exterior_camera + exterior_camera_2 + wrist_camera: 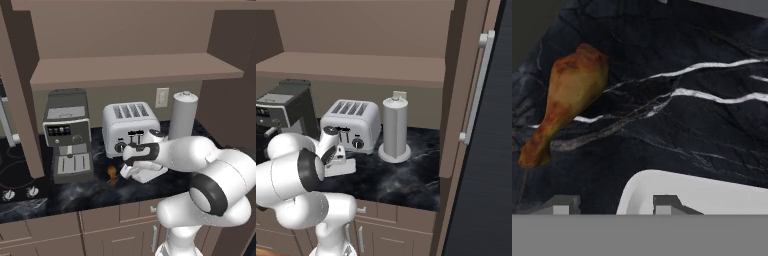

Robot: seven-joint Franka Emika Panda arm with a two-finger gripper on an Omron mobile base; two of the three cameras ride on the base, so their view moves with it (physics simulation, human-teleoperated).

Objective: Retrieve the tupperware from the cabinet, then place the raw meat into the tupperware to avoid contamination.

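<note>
The white tupperware rests on the dark marble counter in front of the toaster. My gripper hangs low over its left end, open; one fingertip is over the tupperware and the other sits outside its rounded corner, neither touching it. The raw meat, an orange-brown drumstick, lies on the counter just left of the container, apart from it. Above, the brown cabinet stands with its doors swung wide and its inner shelf bare.
A silver toaster stands right behind the tupperware. A tall grey cylinder is to its right, a coffee machine to its left. The open cabinet door hangs at the right; stove knobs at far left.
</note>
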